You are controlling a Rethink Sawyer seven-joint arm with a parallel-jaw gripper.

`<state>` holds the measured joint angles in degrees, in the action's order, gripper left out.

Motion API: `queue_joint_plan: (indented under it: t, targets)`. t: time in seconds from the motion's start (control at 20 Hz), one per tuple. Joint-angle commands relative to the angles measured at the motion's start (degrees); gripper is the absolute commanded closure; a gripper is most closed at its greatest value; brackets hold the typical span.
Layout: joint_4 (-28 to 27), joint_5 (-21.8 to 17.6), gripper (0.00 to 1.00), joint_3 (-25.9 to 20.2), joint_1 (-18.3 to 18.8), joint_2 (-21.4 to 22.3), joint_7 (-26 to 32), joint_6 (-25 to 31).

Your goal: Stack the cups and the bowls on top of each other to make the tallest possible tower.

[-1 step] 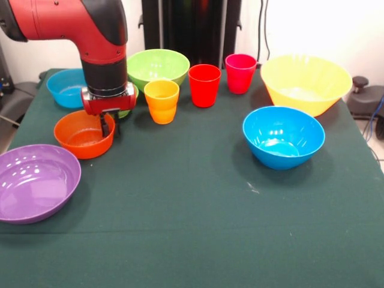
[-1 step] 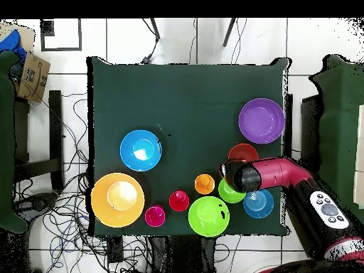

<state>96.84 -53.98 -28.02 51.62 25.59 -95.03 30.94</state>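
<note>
No stacking was done yet: cups and bowls all sat singly on the table. Gripper hung at the orange bowl's rim, fingers narrow, maybe pinching it; can't tell. Yellow-orange cup just beside. Whole tower left.

Dark green cloth-covered table; brown cardboard box at left edge, tangled black cables on white tiled floor.

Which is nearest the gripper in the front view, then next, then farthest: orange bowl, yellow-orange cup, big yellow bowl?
1. Orange bowl, directly at the gripper, on the picture's left.
2. Yellow-orange cup, just right of it.
3. Big yellow bowl, far right.
</note>
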Motion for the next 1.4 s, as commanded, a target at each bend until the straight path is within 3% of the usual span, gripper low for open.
queue_joint_plan:
  t: [0.05,0.5,0.7,1.4]
  targets:
    - [-3.38,-1.81,1.00,2.18,-2.92,-0.99,0.20,-0.94]
    - [0.55,4.91,1.00,0.10,-3.57,3.08,-3.34,0.47]
    - [1.31,7.56,1.00,0.00,-5.76,1.83,-7.15,-1.72]
    - [0.14,11.96,1.00,11.07,-22.69,0.11,-23.37,-9.64]
